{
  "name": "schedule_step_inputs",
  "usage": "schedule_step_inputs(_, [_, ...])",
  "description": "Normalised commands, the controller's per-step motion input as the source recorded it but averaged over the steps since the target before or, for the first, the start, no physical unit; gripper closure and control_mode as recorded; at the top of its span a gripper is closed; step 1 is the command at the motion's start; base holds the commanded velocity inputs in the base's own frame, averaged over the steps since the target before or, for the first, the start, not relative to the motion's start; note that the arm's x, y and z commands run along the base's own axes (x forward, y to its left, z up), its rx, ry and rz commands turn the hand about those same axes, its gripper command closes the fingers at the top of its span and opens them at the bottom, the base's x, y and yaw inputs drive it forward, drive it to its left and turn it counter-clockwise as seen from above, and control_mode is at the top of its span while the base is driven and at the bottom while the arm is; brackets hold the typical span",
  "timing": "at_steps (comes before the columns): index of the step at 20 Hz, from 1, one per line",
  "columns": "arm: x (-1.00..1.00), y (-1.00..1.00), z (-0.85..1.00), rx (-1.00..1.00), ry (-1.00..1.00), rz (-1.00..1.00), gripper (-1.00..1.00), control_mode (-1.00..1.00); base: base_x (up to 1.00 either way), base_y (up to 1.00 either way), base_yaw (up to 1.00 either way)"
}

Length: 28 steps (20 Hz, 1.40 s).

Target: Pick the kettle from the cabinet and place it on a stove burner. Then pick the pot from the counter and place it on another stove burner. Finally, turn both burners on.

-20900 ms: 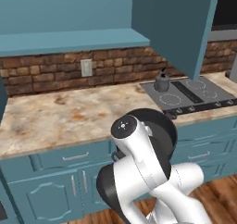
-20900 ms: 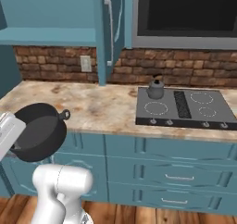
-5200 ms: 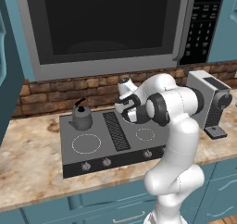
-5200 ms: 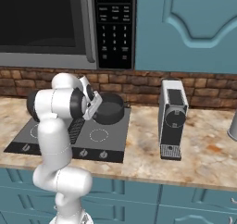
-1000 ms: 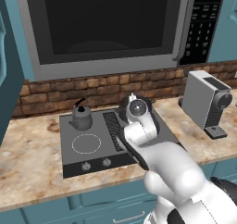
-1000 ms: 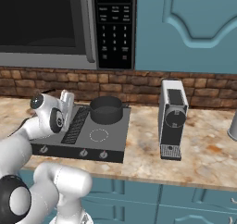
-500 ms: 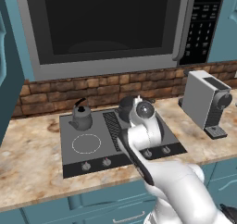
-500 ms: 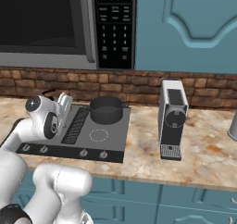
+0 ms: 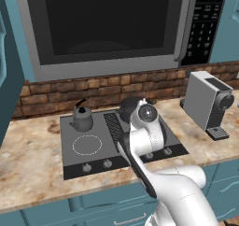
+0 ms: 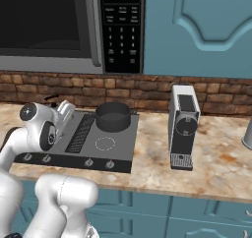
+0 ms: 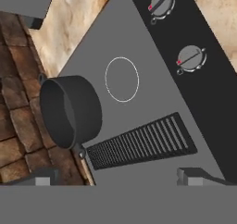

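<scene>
pot point(image 10: 113, 116) on rear burner | gripper point(image 11: 118, 177) — jaws apart, empty | labels — unreadable

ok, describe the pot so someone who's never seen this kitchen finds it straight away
Start at the microwave above the brick wall; directly below it a flat dark-grey cooktop is set into the marbled counter. The pot sits on the cooktop's back burner nearest the coffee machine. It is wide, low, open-topped and dark grey, unlike the smaller spouted kettle on the cooktop's other side.
</scene>
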Motion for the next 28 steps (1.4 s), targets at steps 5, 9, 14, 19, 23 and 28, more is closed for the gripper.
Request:
schedule_step_inputs(5, [-0.14,0.08,0.15,0.07,0.0,-0.05,-1.0,-1.0,0.0,0.0,0.0])
schedule_step_inputs(9, [-0.13,0.09,0.21,0.13,0.0,-0.08,-1.0,-1.0,0.0,0.0,0.0])
schedule_step_inputs(14, [-0.15,0.17,0.15,0.11,0.0,-0.08,-1.0,-1.0,0.0,0.0,0.0])
schedule_step_inputs(19, [-0.11,0.17,0.22,0.06,0.0,-0.05,-1.0,-1.0,0.0,0.0,0.0])
schedule_step_inputs(23, [-0.11,0.11,0.18,-0.03,0.0,0.0,-1.0,-1.0,0.0,0.0,0.0])
schedule_step_inputs(28, [-0.12,0.12,0.29,-0.02,0.07,0.0,-1.0,-1.0,0.0,0.0,0.0])
